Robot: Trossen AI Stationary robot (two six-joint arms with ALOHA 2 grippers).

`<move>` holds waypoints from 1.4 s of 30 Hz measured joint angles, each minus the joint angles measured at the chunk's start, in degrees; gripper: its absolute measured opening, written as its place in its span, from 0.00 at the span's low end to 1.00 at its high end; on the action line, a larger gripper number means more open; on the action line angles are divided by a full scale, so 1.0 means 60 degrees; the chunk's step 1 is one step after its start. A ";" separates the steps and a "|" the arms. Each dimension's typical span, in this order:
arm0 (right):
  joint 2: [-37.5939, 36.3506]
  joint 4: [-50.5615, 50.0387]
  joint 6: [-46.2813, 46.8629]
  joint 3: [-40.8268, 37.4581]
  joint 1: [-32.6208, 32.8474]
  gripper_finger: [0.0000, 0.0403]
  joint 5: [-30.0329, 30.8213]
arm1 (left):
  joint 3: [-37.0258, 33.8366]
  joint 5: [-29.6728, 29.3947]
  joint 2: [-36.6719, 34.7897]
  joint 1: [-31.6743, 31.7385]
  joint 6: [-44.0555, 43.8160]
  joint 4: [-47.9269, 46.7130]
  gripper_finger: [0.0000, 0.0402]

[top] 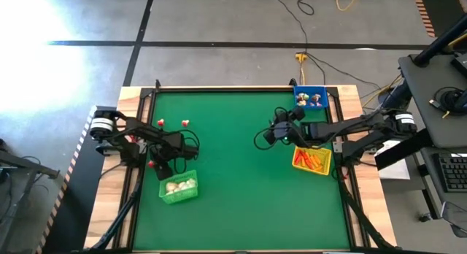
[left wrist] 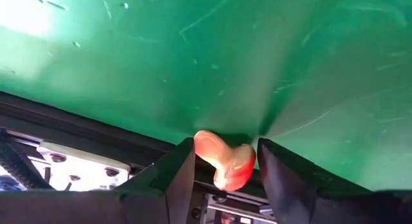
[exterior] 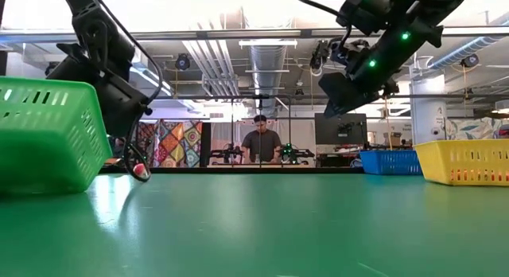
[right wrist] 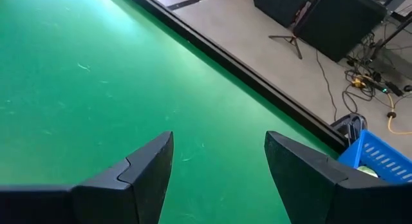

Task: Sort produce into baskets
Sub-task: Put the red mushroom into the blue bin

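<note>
Beside the green basket [top: 179, 187], low over the tabletop [top: 241, 174] | left gripper [left wrist: 222, 166] part open around a red-and-white piece [left wrist: 225, 161], judged ready for binning, arm angled steeply down | right gripper [right wrist: 219, 169] held wide and empty, raised by the yellow basket [top: 311, 160].

right end effector [right wrist: 219, 179]: two dark fingers [right wrist: 138, 179] spread wide, nothing between them, hanging above the mat
table [right wrist: 77, 89]: green mat, bare under the fingers, light scuffs, bright glare toward one end
table edge [right wrist: 244, 73]: dark rail running diagonally along the mat
blue basket [right wrist: 383, 161]: latticed side, only a corner in view, just past the rail; a pale piece visible inside, can't tell what
floor [right wrist: 257, 31]: grey concrete past the table
on floor: tripod stand [right wrist: 288, 40], loose cables [right wrist: 370, 79], dark case [right wrist: 335, 21]
</note>
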 joint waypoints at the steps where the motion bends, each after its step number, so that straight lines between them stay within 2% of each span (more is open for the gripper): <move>1: -0.0013 0.0020 0.0000 0.0000 0.0000 0.59 0.0000 | 0.0000 0.0004 0.0028 -0.0003 0.0019 0.0000 0.38; 9: -0.0031 0.0003 0.0000 0.0000 0.0000 0.59 -0.0004 | -0.0020 0.0016 0.0023 0.0001 0.0067 0.0007 0.35; 12: -0.0031 0.0007 0.0000 0.0000 0.0000 0.59 -0.0003 | -0.0029 0.0022 0.0023 0.0001 0.0067 -0.0038 0.27; 18: -0.0031 0.0001 0.0000 0.0000 0.0000 0.59 -0.0004 | -0.0033 0.0025 0.0010 -0.0003 0.0071 -0.0160 0.05; 20: -0.0029 0.0007 0.0000 0.0000 0.0000 0.59 -0.0004 | -0.0021 0.0037 -0.0056 0.0001 0.0071 -0.0180 0.01; 27: -0.0030 -0.0021 -0.0004 0.0000 0.0000 0.59 -0.0007 | 0.0249 -0.0027 -0.0665 -0.0003 0.0071 -0.0344 0.00; 32: -0.0031 -0.0028 -0.0006 0.0004 0.0000 0.59 -0.0007 | 0.0820 -0.0618 -0.1281 -0.0003 0.0057 -0.0189 0.00; 38: -0.0031 -0.0065 -0.0004 0.0001 0.0000 0.59 -0.0078 | 0.1030 -0.0565 -0.1663 -0.0046 0.0142 -0.0515 0.00; 42: -0.0031 -0.0123 0.0000 -0.0027 0.0000 0.59 -0.0091 | 0.0809 -0.0512 -0.1831 -0.0046 0.0135 -0.0590 0.07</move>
